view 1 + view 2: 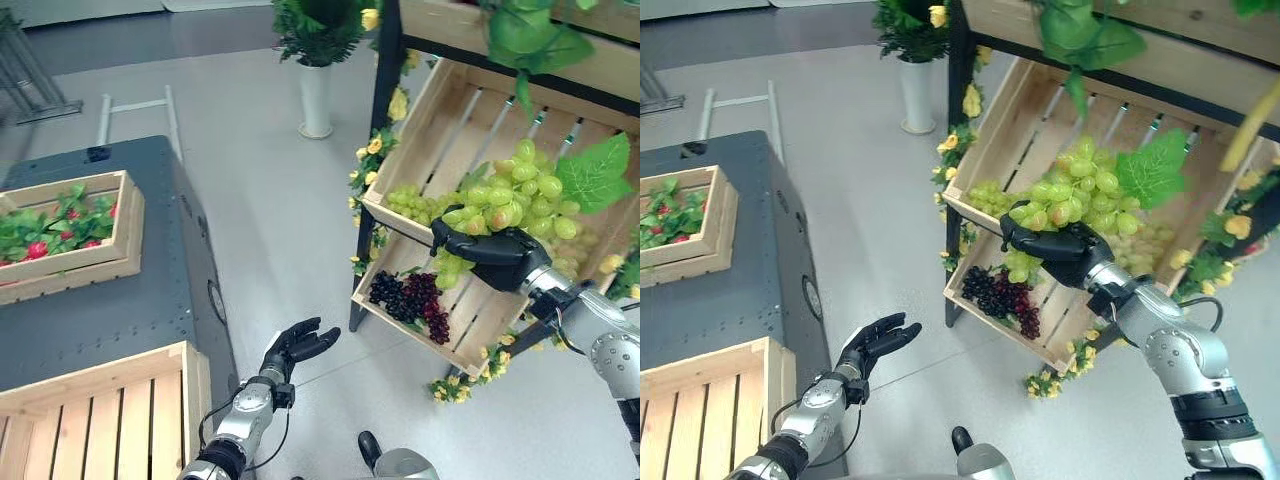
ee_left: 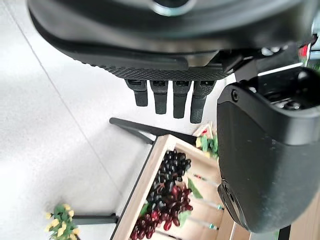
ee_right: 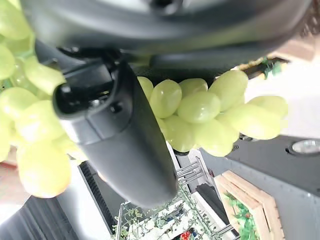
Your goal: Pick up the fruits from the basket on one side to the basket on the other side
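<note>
My right hand (image 1: 492,247) is shut on a big bunch of green grapes (image 1: 515,198) with a green leaf, held up in front of the upper slanted wooden crate (image 1: 430,110) of the stand. Grapes (image 3: 200,112) bulge past the thumb (image 3: 125,145) in the right wrist view. A smaller green bunch (image 1: 415,203) lies at that crate's lower edge. Dark purple and red grapes (image 1: 410,298) rest in the lower crate (image 1: 470,350). My left hand (image 1: 298,345) hangs open over the floor beside the grey table (image 1: 110,310). An empty slatted crate (image 1: 100,410) sits at the table's near end.
A wooden crate (image 1: 125,225) holding green leaves and red fruit stands on the grey table at the left. A white vase with a plant (image 1: 316,95) is on the floor beyond the stand. Yellow flowers (image 1: 372,150) trim the stand's dark post.
</note>
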Robot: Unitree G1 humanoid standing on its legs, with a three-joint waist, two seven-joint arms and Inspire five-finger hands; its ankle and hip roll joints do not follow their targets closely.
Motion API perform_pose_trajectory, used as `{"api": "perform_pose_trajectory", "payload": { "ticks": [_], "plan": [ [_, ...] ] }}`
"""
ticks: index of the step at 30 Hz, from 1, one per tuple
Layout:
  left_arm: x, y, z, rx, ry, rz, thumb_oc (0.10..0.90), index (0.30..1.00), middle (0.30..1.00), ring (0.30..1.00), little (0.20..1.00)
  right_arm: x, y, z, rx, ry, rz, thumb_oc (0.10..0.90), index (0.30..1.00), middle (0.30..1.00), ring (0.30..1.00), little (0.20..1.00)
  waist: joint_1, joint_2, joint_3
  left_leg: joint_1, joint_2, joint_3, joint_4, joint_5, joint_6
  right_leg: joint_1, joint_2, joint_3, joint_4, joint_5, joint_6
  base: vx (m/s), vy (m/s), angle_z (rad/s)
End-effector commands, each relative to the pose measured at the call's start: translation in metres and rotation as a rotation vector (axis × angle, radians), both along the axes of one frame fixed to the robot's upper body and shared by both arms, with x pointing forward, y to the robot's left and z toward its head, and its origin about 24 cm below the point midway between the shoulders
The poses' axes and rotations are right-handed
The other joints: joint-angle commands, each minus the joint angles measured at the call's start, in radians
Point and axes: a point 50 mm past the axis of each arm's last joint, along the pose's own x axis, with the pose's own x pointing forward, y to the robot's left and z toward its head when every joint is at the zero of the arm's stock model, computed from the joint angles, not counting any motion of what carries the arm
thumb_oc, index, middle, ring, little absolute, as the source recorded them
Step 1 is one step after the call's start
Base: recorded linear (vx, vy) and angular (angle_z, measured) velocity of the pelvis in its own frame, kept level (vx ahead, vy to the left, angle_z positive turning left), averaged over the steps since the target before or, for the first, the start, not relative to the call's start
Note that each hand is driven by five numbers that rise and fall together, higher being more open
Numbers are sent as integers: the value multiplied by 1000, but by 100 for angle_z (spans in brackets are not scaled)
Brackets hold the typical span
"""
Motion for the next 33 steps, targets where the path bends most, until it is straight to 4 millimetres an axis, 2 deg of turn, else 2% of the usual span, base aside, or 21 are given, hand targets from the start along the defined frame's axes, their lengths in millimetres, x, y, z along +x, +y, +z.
{"api": "perform_pose_trajectory", "payload": {
  "ticks": [1,6,10,12,13,14,17,19,21,22,26,27,31,33],
  "plan": [
    [30,-4,27,30,-156,-90,800,900,900,900,900,29,-1,78,225,-263,-70,400,300,300,300,300,44,-17,-57,26,-7,-59,17,-89,0,-1,-1,-47,5,33,-5,13,-10,22],
    [32,-8,28,21,-156,-117,800,900,900,900,900,45,-14,80,301,-194,-171,400,300,300,300,300,75,-17,-66,24,-9,-80,11,-84,-3,5,-5,-63,1,33,-10,7,-8,13],
    [32,-12,28,16,-152,-127,800,900,900,900,900,55,-34,76,219,-153,-298,400,300,300,300,300,92,-16,-69,23,-10,-97,10,-84,-6,10,-8,-76,1,29,-11,4,0,11],
    [33,-13,28,19,-151,-129,800,900,900,900,900,58,-53,74,-16,-173,-410,400,300,300,300,300,98,-17,-67,22,-11,-106,10,-84,-6,11,-9,-81,1,29,-13,-8,0,11],
    [33,-13,28,21,-150,-129,800,900,900,900,900,58,-59,75,-61,-175,-435,400,300,300,300,300,99,-18,-67,22,-11,-107,10,-83,-6,11,-9,-81,1,29,-13,-22,-1,10],
    [33,-14,29,25,-151,-125,800,900,900,900,900,58,-72,80,-215,-184,-483,400,300,300,300,300,100,-19,-63,21,-12,-111,10,-82,-7,12,-9,-82,1,30,-13,-26,-2,8],
    [34,-13,29,31,-154,-116,800,900,900,900,900,55,-96,92,-470,-167,-533,400,300,300,300,300,99,-24,-59,22,-11,-113,10,-82,-9,12,-10,-85,1,30,-11,-29,-1,5],
    [34,-12,29,33,-156,-113,800,900,900,900,900,53,-105,96,-579,-143,-540,400,300,300,300,300,101,-27,-58,18,-11,-111,10,-79,-9,8,-9,-82,1,34,-12,-13,-2,2],
    [34,-12,30,34,-161,-113,800,900,900,900,900,47,-125,106,-828,-63,-555,400,300,300,300,300,102,-34,-54,16,-12,-113,10,-74,-11,8,-7,-84,1,36,-13,0,0,0],
    [34,-12,30,34,-161,-112,800,900,900,900,900,48,-124,107,-829,-64,-554,400,300,300,300,300,101,-33,-54,16,-12,-113,10,-74,-10,8,-7,-84,1,36,-13,0,0,0],
    [35,-12,31,37,-166,-116,800,900,900,900,900,39,-148,128,-1157,33,-576,400,300,300,300,300,106,-42,-55,13,-11,-111,10,-70,-12,6,-6,-82,1,40,-12,-4,-2,-1],
    [35,-12,31,38,-167,-117,800,900,900,900,900,36,-155,146,-1318,30,-621,400,300,300,300,300,111,-46,-55,11,-11,-113,10,-68,-11,6,-5,-82,1,41,-10,-14,-7,-5],
    [34,-9,31,43,-165,-123,800,900,900,900,900,35,-153,174,-1469,13,-659,400,300,300,300,300,119,-48,-58,5,-12,-118,10,-64,-12,2,-3,-85,3,42,-7,-10,-5,-7],
    [34,-7,31,44,-164,-125,800,900,900,900,900,36,-152,177,-1502,10,-669,400,300,300,300,300,122,-47,-58,3,-12,-120,10,-64,-11,2,-3,-86,2,41,-7,-6,-1,-2]
  ]
}}
